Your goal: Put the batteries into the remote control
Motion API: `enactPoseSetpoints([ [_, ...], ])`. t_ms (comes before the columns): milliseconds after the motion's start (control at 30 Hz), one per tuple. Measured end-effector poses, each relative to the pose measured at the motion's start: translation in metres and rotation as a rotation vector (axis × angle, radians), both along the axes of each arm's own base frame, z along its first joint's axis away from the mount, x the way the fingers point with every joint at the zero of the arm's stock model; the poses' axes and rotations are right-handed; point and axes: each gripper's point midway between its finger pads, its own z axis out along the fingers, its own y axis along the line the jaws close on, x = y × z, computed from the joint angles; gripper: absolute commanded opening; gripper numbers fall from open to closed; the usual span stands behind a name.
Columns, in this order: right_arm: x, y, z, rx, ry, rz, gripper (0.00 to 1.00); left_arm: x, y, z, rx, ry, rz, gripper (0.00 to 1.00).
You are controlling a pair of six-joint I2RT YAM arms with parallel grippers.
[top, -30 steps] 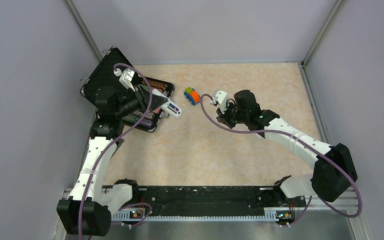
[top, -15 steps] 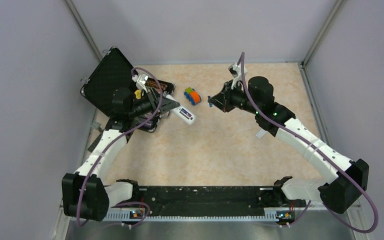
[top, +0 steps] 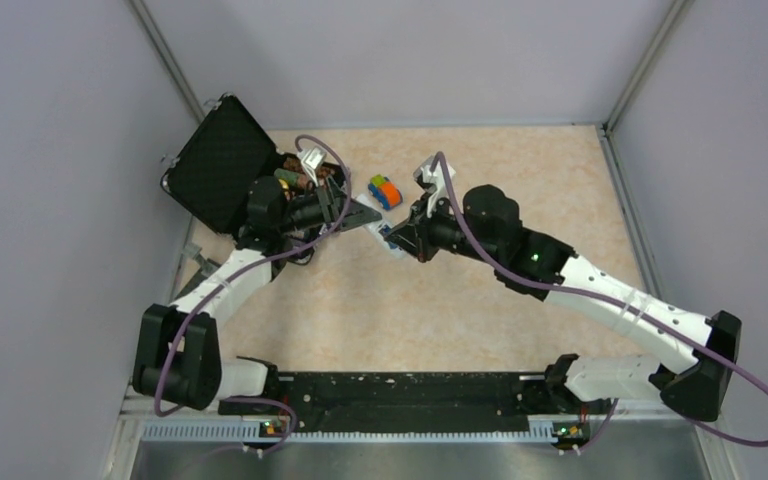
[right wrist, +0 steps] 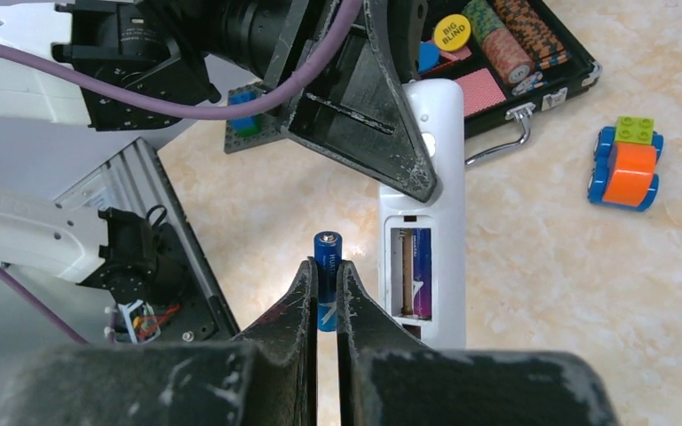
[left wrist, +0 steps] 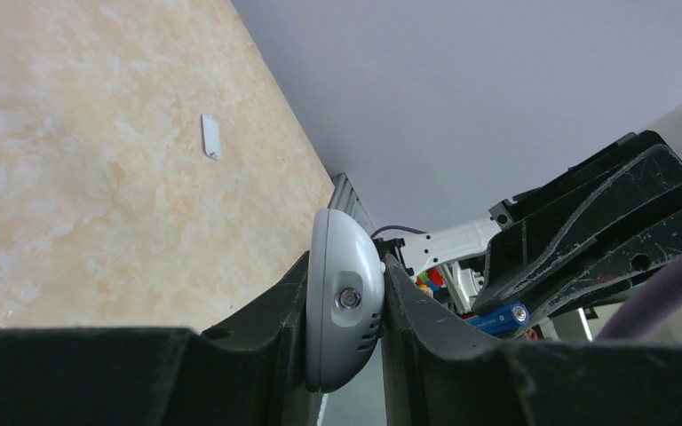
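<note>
My left gripper (left wrist: 346,263) is shut on the remote control (left wrist: 344,311), holding the white handset above the table. In the right wrist view the remote control (right wrist: 444,231) shows its open battery bay. A darker blue-purple battery (right wrist: 420,271) lies in one slot, and the slot beside it holds only a spring. My right gripper (right wrist: 327,266) is shut on the blue battery (right wrist: 327,253), upright and just left of the bay, a small gap away. From above, the left gripper (top: 368,215) and right gripper (top: 403,238) meet at the remote control (top: 380,236).
An open black case (top: 225,165) with chip stacks (right wrist: 506,44) and cards sits behind the left arm. An orange-blue-green toy car (top: 384,191) stands just beyond the grippers. A small white flat piece (left wrist: 210,136) lies on the table.
Both arms have swung toward the table's middle. The left carried the remote rightward. The right brought the blue battery up and left until it sits beside the remote's open bay.
</note>
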Motion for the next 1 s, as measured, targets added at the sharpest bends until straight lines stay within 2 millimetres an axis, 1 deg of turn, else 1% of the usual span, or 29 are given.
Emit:
enactPoseSetpoints([
  [133,-0.002,0.002,-0.002,-0.029,-0.040,-0.027,0.00,-0.007,-0.003,0.000,-0.020,-0.010,-0.047,0.00],
  [333,0.002,0.002,-0.006,-0.072,-0.087,-0.067,0.00,-0.015,-0.005,0.005,-0.027,-0.052,-0.094,0.00],
  [667,0.007,0.009,-0.026,-0.151,-0.117,-0.081,0.00,-0.017,-0.006,0.003,-0.019,-0.069,-0.104,0.00],
  [1000,0.011,0.009,-0.031,-0.180,-0.138,-0.093,0.00,-0.017,-0.005,-0.007,0.012,-0.059,-0.102,0.00],
])
